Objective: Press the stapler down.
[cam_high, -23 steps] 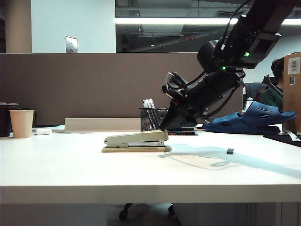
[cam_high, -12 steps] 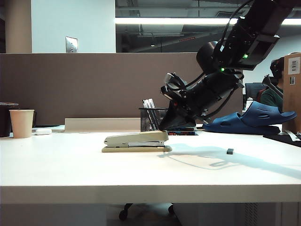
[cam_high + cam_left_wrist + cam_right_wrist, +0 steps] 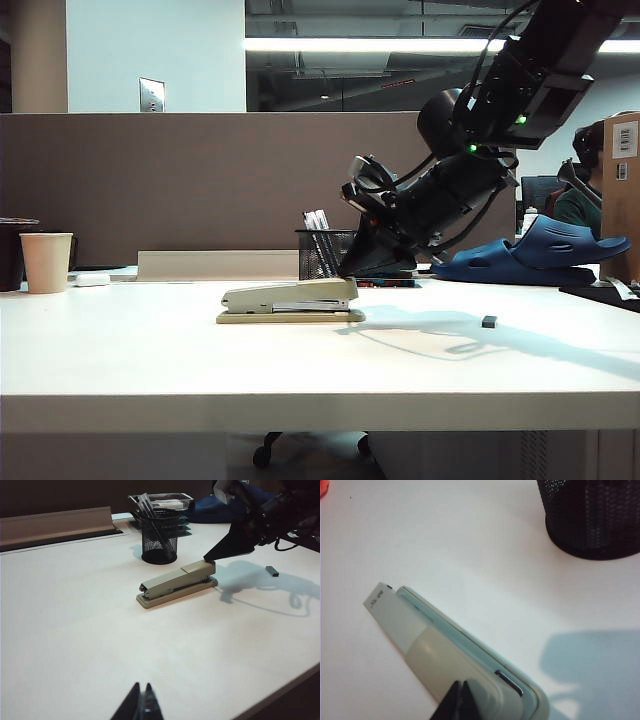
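At the stapler (image 3: 290, 299) end, right gripper (image 3: 460, 700) fingers pressed together; left gripper (image 3: 141, 705) likewise, well apart.

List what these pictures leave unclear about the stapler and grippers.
- Stapler: its near end is cut off by the right wrist view's edge.
- Right gripper: whether its tip touches the stapler.
- Left gripper: mostly cut off by the frame edge, absent from the exterior view.
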Tool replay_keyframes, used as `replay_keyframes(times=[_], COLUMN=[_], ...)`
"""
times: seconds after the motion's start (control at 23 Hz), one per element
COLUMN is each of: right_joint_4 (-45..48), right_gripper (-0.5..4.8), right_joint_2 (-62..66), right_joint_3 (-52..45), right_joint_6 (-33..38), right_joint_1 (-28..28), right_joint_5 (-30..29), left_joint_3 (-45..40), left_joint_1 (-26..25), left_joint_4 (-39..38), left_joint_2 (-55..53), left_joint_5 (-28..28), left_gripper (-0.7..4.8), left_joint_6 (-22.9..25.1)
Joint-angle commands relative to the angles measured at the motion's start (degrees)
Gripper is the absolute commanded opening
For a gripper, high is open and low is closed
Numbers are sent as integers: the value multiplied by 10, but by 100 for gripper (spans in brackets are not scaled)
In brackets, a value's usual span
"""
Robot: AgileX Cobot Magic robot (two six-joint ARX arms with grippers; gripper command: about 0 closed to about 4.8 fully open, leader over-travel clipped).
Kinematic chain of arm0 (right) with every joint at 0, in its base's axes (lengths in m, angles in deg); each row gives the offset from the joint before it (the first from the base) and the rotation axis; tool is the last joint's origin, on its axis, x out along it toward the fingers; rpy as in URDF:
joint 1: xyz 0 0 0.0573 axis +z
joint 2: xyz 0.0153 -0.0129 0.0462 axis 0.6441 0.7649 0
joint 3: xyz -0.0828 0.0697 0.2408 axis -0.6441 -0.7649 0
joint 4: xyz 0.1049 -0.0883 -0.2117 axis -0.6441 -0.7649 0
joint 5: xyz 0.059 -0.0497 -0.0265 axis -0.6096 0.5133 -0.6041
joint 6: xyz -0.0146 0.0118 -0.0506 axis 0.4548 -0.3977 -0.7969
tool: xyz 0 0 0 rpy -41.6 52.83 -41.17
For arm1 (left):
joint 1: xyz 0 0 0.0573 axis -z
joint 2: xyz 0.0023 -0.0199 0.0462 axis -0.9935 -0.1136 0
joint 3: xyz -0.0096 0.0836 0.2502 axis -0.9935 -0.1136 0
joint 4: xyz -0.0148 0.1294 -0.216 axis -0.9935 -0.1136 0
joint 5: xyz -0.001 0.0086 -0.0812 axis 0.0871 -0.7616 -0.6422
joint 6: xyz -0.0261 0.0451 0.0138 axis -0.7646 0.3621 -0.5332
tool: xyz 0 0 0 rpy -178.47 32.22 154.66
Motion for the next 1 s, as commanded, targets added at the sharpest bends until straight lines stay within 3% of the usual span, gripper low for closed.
replay_keyframes(times=[0.04, 0.78, 0.91, 1.0], right_joint_4=[-54, -38, -42, -58], right_gripper=[-9, -9, -9, -9], right_joint_2=[12, -92, -145, -202], right_joint_3=[-8, 16, 16, 16], right_joint_6=[-2, -3, -40, -75], right_joint_1=[0, -2, -2, -2], right_joint_5=[21, 22, 27, 67], left_joint_3=[2, 2, 2, 2], left_joint_1=[-1, -1, -1, -1], left_joint_4=[5, 5, 5, 5], left_joint_2=[0, 0, 0, 0], left_joint_5=[2, 2, 4, 20], left_gripper=[-5, -5, -5, -5], left_joint_6=[0, 0, 0, 0])
